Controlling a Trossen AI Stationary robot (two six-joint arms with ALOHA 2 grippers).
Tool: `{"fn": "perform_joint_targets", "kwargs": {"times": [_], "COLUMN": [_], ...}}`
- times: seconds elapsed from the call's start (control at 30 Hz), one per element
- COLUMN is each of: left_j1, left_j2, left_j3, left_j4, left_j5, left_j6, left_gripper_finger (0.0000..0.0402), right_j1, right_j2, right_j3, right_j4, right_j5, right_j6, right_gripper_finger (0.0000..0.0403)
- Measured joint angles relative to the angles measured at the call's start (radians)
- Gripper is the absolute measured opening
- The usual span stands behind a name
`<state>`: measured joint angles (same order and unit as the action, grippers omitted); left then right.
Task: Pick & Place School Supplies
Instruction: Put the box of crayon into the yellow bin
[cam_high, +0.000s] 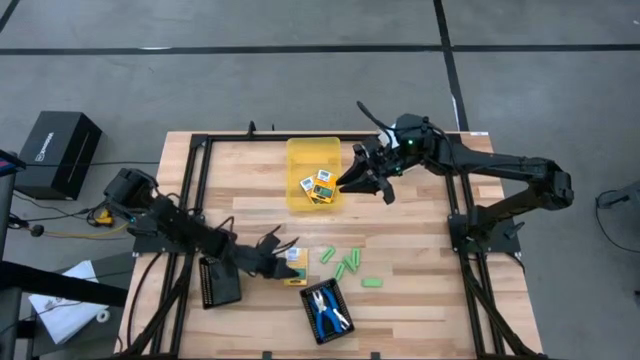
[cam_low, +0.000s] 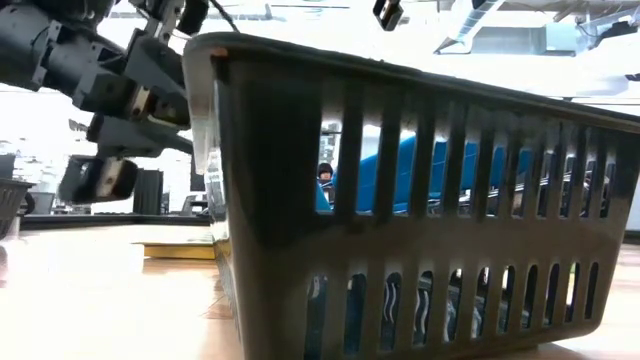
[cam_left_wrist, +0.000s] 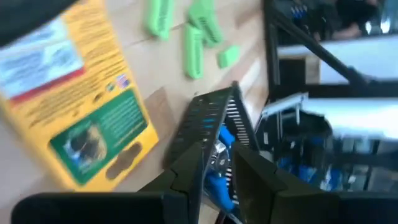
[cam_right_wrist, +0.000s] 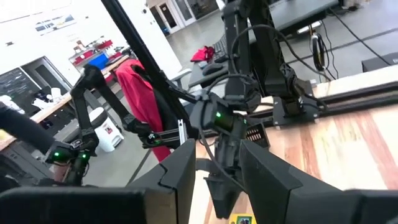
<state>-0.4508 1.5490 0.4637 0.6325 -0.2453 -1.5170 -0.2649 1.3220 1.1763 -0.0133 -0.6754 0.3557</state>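
Observation:
In the high view, two yellow-orange boxes lie inside the translucent yellow bin. My right gripper hovers open at the bin's right rim; its wrist view shows a box corner below the fingers. A third yellow-orange box lies flat on the table. My left gripper is low just left of it, slightly open, the box beside the fingers and not between them. Several light-green sticks lie right of that box. Blue-handled pliers rest in a black tray.
A second black tray sits under the left arm. The pliers tray fills the low view close to the camera. A black metal frame borders the wooden table. Bare wood lies between the bin and the green sticks.

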Motion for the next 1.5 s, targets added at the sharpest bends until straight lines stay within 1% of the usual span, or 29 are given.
{"fn": "perform_joint_targets", "kwargs": {"times": [0.1,0.23,0.37,0.5,0.63,0.77,0.83,0.9,1.07,1.17,1.23,1.33,1.5], "left_j1": [0.024,0.050,0.050,0.043,0.052,0.077,0.081,0.081,0.085,0.091,0.104,0.133,0.172], "left_j2": [-0.002,-0.002,-0.003,-0.022,-0.061,-0.074,-0.074,-0.074,-0.074,-0.074,-0.074,-0.073,-0.067], "left_j3": [0.002,0.002,0.011,0.043,0.051,0.051,0.051,0.047,0.027,0.009,0.002,0.000,0.000], "left_j4": [0.013,-0.022,-0.139,-0.329,-0.427,-0.467,-0.479,-0.481,-0.484,-0.486,-0.483,-0.481,-0.467], "left_j5": [0.041,0.131,0.237,0.321,0.327,0.345,0.359,0.361,0.383,0.359,0.349,0.347,0.351], "left_j6": [-0.022,-0.050,-0.129,-0.161,-0.158,-0.130,-0.115,-0.114,-0.132,-0.164,-0.172,-0.173,-0.170], "left_gripper_finger": [0.0076,0.0076,0.0067,0.0036,0.0009,0.0007,0.0018,0.0038,0.0114,0.0157,0.0178,0.0195,0.0190], "right_j1": [-0.008,-0.009,-0.012,-0.013,-0.013,-0.016,-0.020,-0.020,-0.020,-0.020,-0.020,-0.020,-0.020], "right_j2": [0.000,0.000,0.000,0.000,0.000,0.000,0.000,0.000,0.000,0.000,0.000,0.000,0.000], "right_j3": [0.000,0.000,0.000,0.000,0.000,0.000,0.000,0.000,0.000,0.000,0.000,0.000,0.000], "right_j4": [0.005,0.004,0.003,0.002,-0.001,0.002,-0.001,-0.002,-0.002,-0.002,-0.001,-0.001,-0.001], "right_j5": [-0.010,-0.012,-0.034,-0.035,-0.035,-0.035,-0.036,-0.038,-0.042,-0.045,-0.045,-0.045,-0.045], "right_j6": [0.000,-0.003,-0.013,-0.021,-0.040,-0.052,-0.052,-0.052,-0.052,-0.059,-0.065,-0.065,-0.068], "right_gripper_finger": [0.0118,0.0118,0.0118,0.0118,0.0118,0.0118,0.0118,0.0118,0.0118,0.0118,0.0118,0.0118,0.0118]}}
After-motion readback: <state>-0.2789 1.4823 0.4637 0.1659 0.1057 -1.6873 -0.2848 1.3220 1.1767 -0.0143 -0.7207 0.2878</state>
